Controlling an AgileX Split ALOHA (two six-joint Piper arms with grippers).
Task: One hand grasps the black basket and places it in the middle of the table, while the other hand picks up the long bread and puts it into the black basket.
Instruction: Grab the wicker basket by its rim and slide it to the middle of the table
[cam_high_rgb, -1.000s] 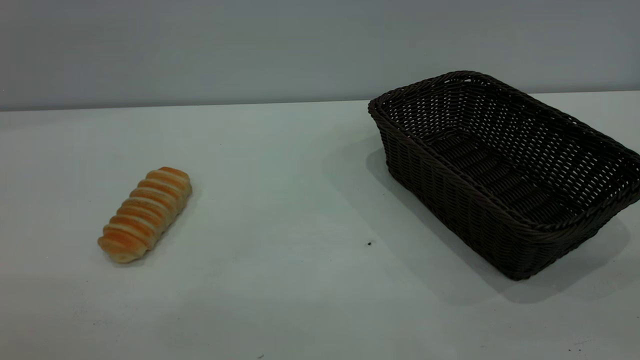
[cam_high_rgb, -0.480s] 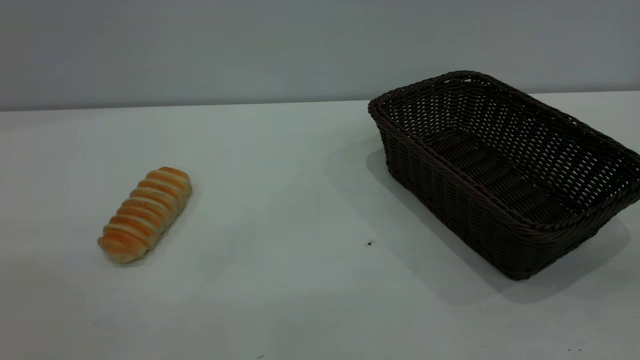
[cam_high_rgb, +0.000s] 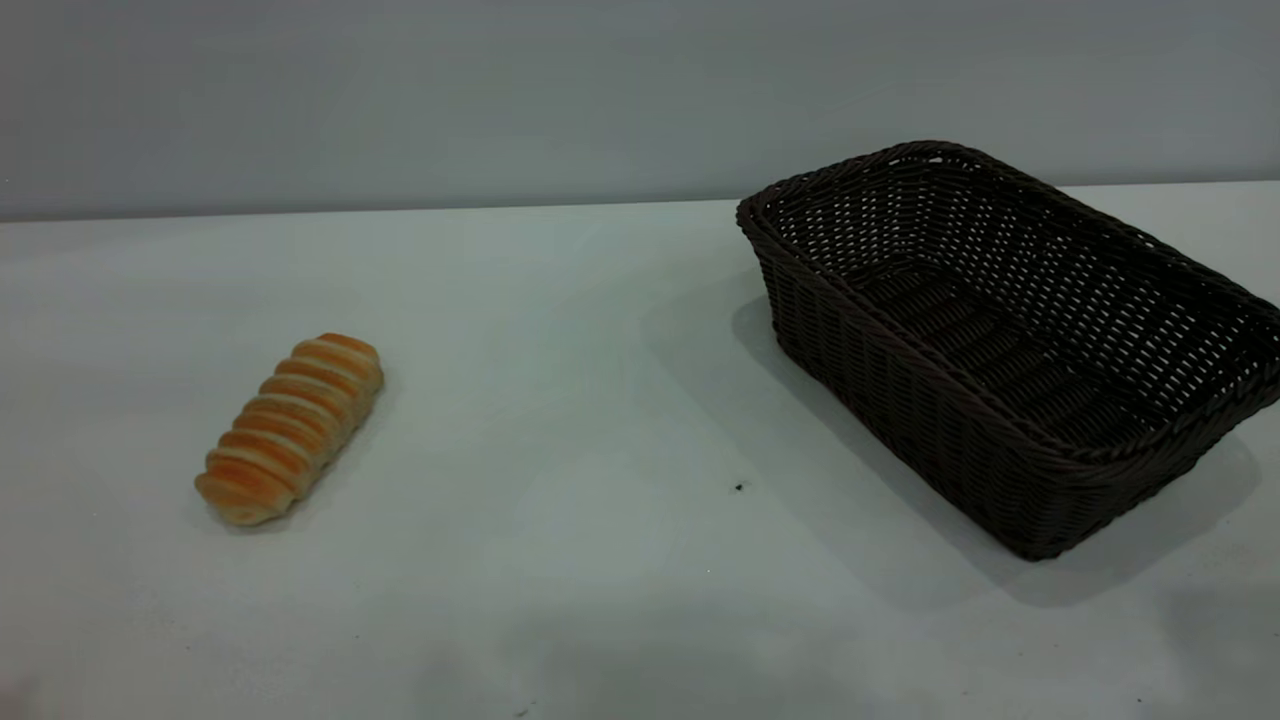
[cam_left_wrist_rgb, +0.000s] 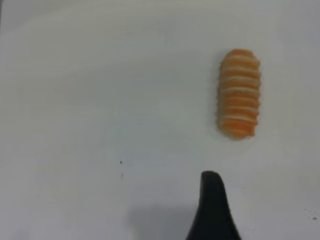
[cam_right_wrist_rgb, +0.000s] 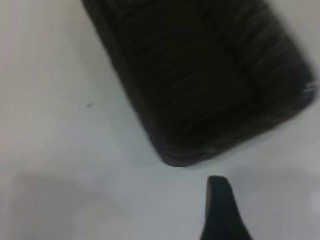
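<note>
Ahead of our left gripper (cam_left_wrist_rgb: 214, 200), the striped golden-orange long bread (cam_left_wrist_rgb: 239, 93) lies ungrasped; beyond our right gripper (cam_right_wrist_rgb: 223, 202), the dark woven wicker black basket (cam_right_wrist_rgb: 200, 75) sits unmoved. Finger states: can't tell. Nothing done yet.

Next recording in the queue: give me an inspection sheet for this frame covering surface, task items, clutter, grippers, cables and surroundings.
Surface: the table is pale grey-white with a few tiny dark specks.
Job's things: the black basket sits upright and empty at the exterior view's right, not in the middle. The long bread lies flat on the table at the left, well apart from the basket.
Clutter: nothing seen.
Grippers: the left gripper shows one dark fingertip above the table, short of the bread; the right gripper shows one fingertip near a basket corner. Neither touches anything; neither appears in the exterior view.
Cables: nothing seen.
Surroundings: plain grey wall behind the table.
</note>
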